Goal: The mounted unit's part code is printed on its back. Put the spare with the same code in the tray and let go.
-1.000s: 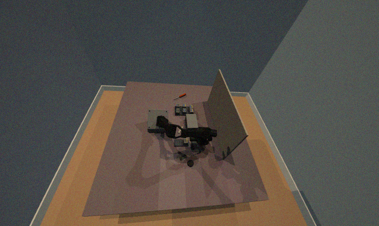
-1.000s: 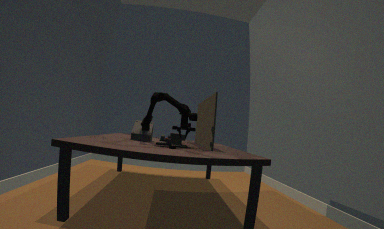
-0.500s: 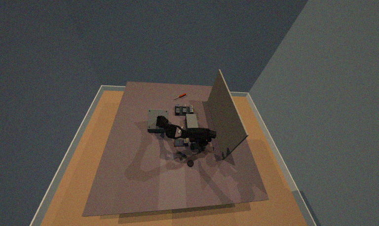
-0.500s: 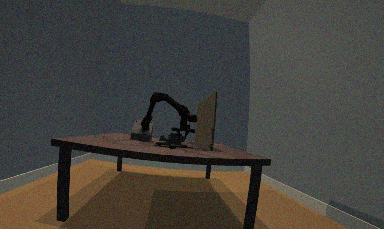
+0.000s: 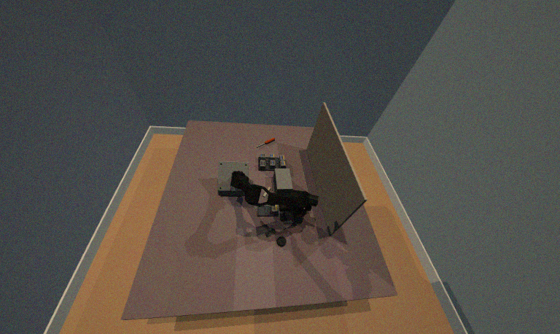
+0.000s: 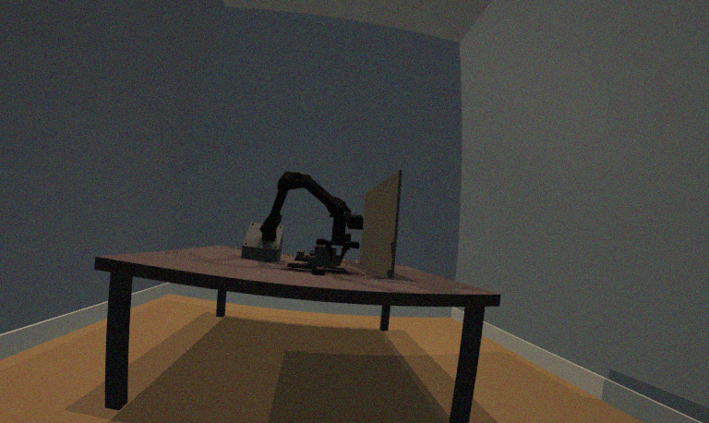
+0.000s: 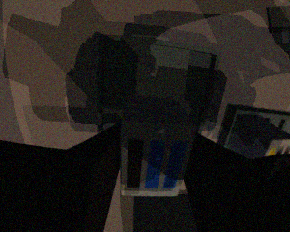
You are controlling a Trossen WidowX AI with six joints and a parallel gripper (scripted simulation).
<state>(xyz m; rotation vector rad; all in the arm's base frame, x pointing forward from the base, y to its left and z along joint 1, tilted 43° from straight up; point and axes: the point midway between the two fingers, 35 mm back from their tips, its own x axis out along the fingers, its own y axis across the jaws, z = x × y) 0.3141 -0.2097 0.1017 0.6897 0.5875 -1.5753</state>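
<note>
Blue-striped spare between gripper fingers

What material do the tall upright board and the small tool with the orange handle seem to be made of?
Tall upright board: probably wood or fibreboard; flat, matt brown face, pale thin edge. Small tool with the orange handle: probably a plastic handle, plain bright colour, with a thin pale shaft, perhaps metal; too small to confirm.

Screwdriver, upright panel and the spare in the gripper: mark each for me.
Screwdriver (image 5: 266,141): top view, on its orange handle.
Upright panel (image 5: 332,173): top view, on its broad face.
Spare (image 7: 155,164): wrist view, on its blue-striped face between the gripper fingers.
</note>
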